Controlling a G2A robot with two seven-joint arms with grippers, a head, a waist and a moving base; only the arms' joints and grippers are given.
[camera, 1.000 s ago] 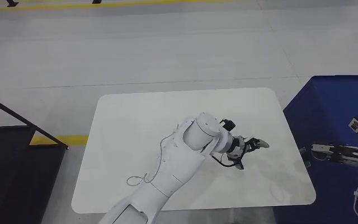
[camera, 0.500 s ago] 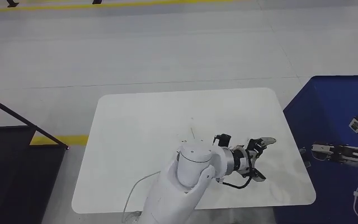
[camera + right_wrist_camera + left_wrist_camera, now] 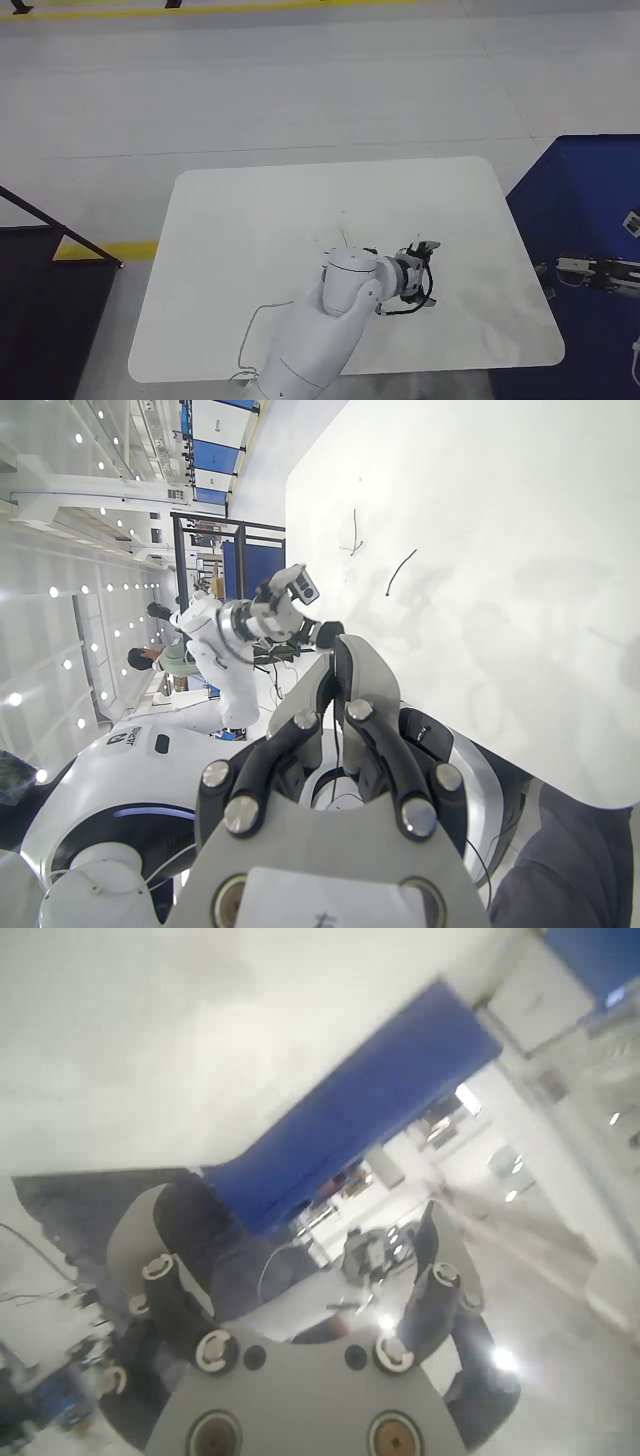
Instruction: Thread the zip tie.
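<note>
White table [image 3: 250,220] with the left arm over it, zip tie lying loose.
In the top view the table fills the middle of the frame on a pale floor [image 3: 300,80], with a yellow line [image 3: 200,10] along the top edge and a blue cabinet [image 3: 590,230] at the right. The left arm covers the table's lower middle. Its left gripper [image 3: 428,273] hangs right of centre, fingers spread wide with nothing between them. The right gripper [image 3: 336,650] sits off the table's edge, fingers pressed together on a thin dark strand. The zip tie [image 3: 400,571] lies flat mid-table beside a second thin strand [image 3: 355,531], both apart from the grippers.
</note>
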